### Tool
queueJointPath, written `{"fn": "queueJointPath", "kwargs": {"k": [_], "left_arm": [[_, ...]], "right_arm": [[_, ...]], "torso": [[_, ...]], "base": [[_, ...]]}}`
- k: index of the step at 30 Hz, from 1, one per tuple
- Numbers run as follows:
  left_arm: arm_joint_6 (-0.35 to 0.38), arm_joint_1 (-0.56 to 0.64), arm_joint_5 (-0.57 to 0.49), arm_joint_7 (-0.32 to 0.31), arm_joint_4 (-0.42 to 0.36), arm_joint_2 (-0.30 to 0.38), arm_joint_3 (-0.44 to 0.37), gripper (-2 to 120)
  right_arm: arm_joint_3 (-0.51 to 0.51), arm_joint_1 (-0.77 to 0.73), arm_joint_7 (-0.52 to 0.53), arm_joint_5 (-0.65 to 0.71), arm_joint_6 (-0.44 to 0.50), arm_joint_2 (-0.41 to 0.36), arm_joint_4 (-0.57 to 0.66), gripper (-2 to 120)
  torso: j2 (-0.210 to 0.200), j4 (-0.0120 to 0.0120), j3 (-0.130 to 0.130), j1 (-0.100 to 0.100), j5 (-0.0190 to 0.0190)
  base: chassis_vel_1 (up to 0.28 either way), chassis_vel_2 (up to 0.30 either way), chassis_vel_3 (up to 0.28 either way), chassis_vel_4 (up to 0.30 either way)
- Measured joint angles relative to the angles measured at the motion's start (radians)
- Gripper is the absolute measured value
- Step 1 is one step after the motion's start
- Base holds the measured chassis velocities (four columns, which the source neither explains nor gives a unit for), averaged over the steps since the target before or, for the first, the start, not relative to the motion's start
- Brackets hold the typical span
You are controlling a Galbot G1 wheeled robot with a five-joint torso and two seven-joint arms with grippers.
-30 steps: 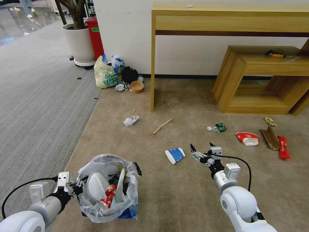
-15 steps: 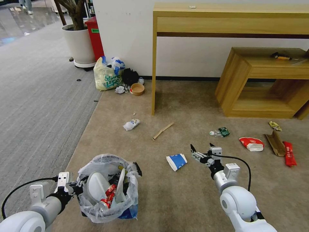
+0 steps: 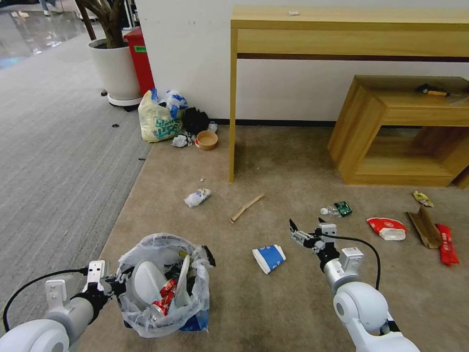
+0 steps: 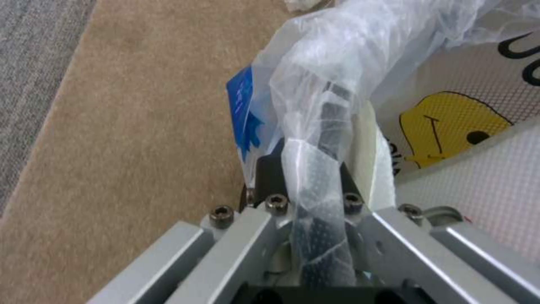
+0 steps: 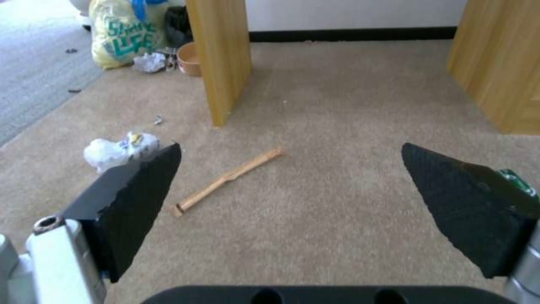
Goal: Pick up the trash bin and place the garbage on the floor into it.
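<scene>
Just left of the spread right hand (image 3: 307, 230), the blue-white paper cup (image 3: 269, 257) on the floor (image 3: 273, 303).

Bag-lined black trash bin (image 3: 163, 286), upright, clamped at rim by left end effector (image 3: 118, 285); blue-white paper cup (image 3: 269, 257) on its side on carpet floor (image 3: 273, 303), just left of right end effector (image 3: 307, 228).

The floor (image 3: 273, 303) is beige-tan, edged by grey ribbed carpet (image 3: 53, 161). The bin (image 3: 163, 286) has a translucent whitish liner with blue print, holding a red can (image 3: 165, 295) and a white slipper (image 3: 146, 281). On the floor lie a blue-white cup (image 3: 269, 258), a tan stick (image 3: 246, 207), a red-white packet (image 3: 387, 228) and a red wrapper (image 3: 447, 244).
</scene>
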Motion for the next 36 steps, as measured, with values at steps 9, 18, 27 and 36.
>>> {"fn": "queueJointPath", "kwargs": {"k": [9, 18, 27, 36], "left_arm": [[0.000, 0.003, -0.003, 0.002, 0.002, 0.001, -0.008, 0], [0.000, 0.005, -0.003, 0.002, 0.000, -0.001, -0.010, 0], [0.000, 0.006, 0.003, 0.002, -0.002, -0.002, -0.011, 0], [0.000, 0.005, 0.011, 0.001, -0.002, -0.009, -0.004, 0]], "right_arm": [[-0.030, 0.031, -0.010, -0.016, -0.061, -0.019, -0.064, 100], [-0.138, 0.099, -0.008, -0.035, -0.156, -0.063, -0.169, 100], [-0.287, 0.208, 0.060, -0.098, -0.276, -0.038, -0.336, 100], [-0.420, 0.324, 0.163, 0.027, -0.353, 0.001, -0.490, 100]], "torso": [[0.000, -0.0001, 0.000, 0.000, -0.0001], [0.000, 0.0000, 0.000, 0.000, -0.0001], [0.000, 0.0000, 0.000, 0.000, -0.0001], [0.000, 0.0000, 0.000, 0.000, -0.0002]], "base": [[-0.050, 0.037, 0.031, -0.043], [0.000, 0.000, 0.000, 0.000], [0.000, 0.000, 0.000, 0.000], [0.000, 0.000, 0.000, 0.000]]}}
